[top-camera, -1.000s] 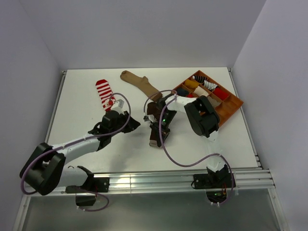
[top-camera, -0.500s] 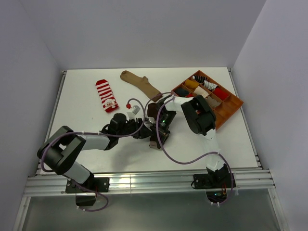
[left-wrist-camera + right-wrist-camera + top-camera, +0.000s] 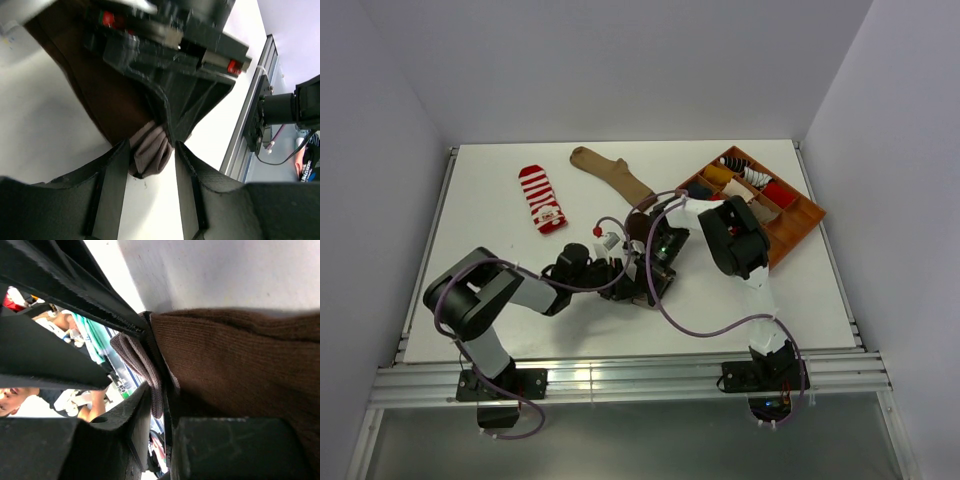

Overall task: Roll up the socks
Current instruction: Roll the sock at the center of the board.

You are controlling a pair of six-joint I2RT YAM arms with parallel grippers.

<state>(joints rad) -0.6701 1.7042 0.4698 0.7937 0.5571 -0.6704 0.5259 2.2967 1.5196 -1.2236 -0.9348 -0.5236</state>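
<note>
The dark brown sock [image 3: 638,232] lies at the table's centre, and its ribbed cuff end [image 3: 150,152] is bunched up. My right gripper [image 3: 652,272] is shut on that cuff; in the right wrist view the jaws [image 3: 157,390] pinch the ribbed folds beside the brown fabric [image 3: 240,365]. My left gripper [image 3: 626,281] is low at the same spot and open, its fingertips [image 3: 150,147] on either side of the cuff's tip. The red-and-white striped sock [image 3: 542,198] and the plain tan sock [image 3: 613,172] lie flat further back. The black argyle sock is not visible.
An orange divided tray [image 3: 798,222] with several rolled socks stands at the back right. My two arms crowd together at the centre, with purple cables looping over them. The metal rail [image 3: 620,372] runs along the near edge.
My left arm has swung from the left side in to the centre and brought its gripper to the brown sock's cuff. The right gripper has stayed on the sock.
</note>
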